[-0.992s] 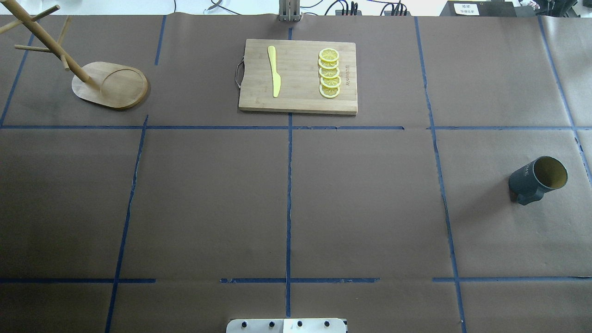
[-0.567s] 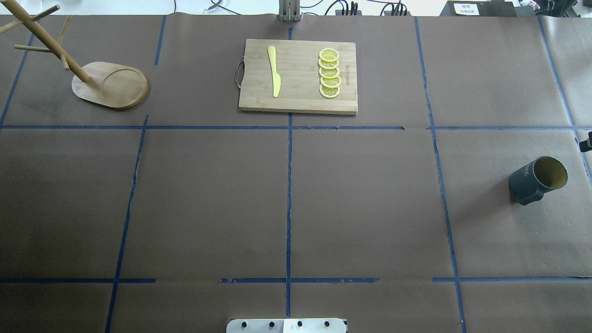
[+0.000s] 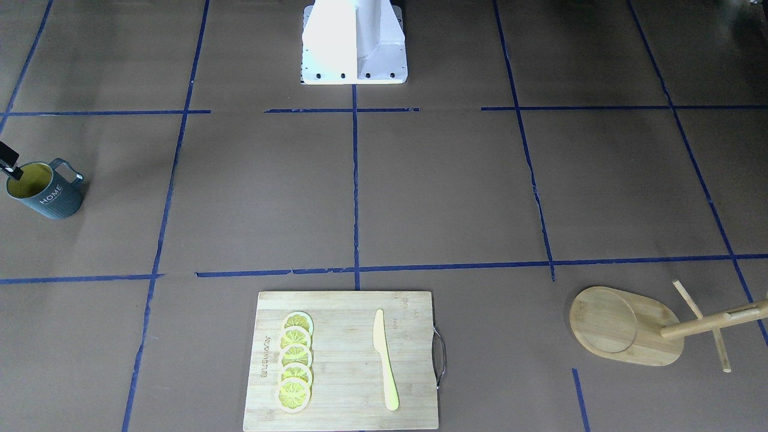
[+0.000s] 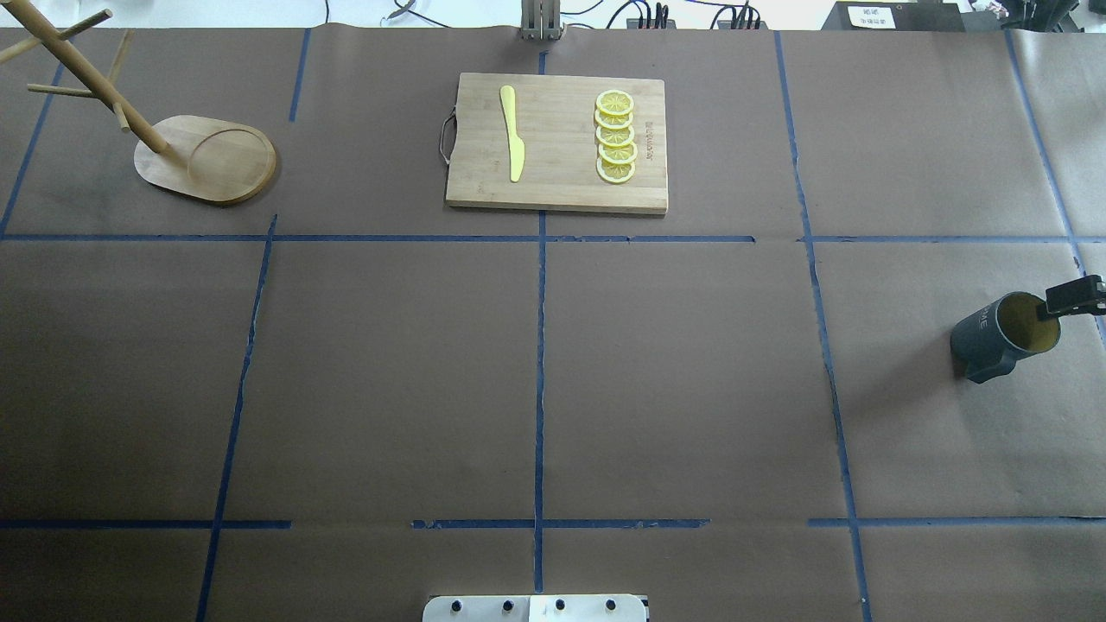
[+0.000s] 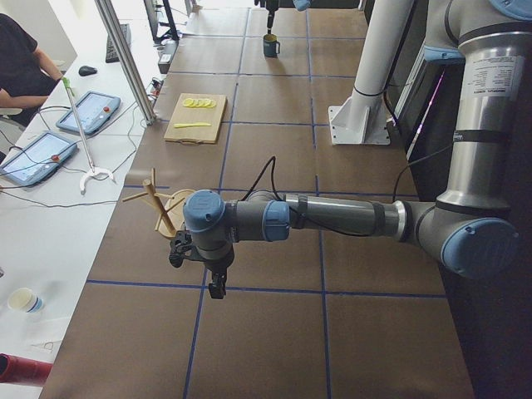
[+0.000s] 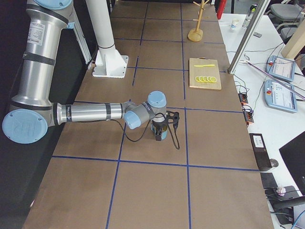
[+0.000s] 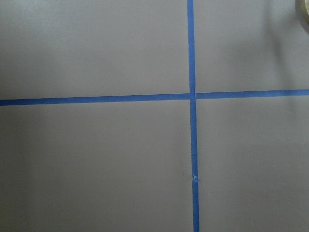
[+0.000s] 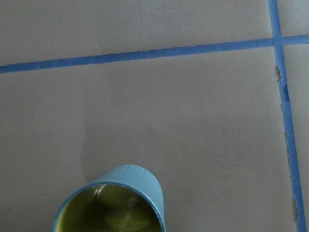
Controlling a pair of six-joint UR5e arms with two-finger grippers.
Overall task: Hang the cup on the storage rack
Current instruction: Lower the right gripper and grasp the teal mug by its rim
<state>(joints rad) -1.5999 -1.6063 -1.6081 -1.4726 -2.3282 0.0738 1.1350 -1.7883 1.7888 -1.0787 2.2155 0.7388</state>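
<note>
The cup (image 4: pixel 994 337), dark blue-grey with a yellow-olive inside, stands upright at the table's right side. It also shows in the front view (image 3: pixel 48 195) with its "HOME" lettering, and from above in the right wrist view (image 8: pixel 113 203). One dark finger of my right gripper (image 4: pixel 1071 298) reaches over the cup's rim; I cannot tell the gripper's state. The storage rack (image 4: pixel 207 160) stands at the far left. My left gripper (image 5: pixel 218 287) hangs above the table near the rack (image 5: pixel 162 212); it holds nothing, but I cannot tell whether it is open or closed.
A bamboo cutting board (image 4: pixel 557 142) with a yellow knife (image 4: pixel 512 134) and several lemon slices (image 4: pixel 615 138) lies at the far middle. Blue tape lines cross the brown table cover (image 4: pixel 536 371). The robot's base plate (image 4: pixel 536 609) sits at the near edge.
My right gripper's finger came in from the overhead view's right edge and moved down-left until it is over the cup's rim. The cup and the rack have not moved.
</note>
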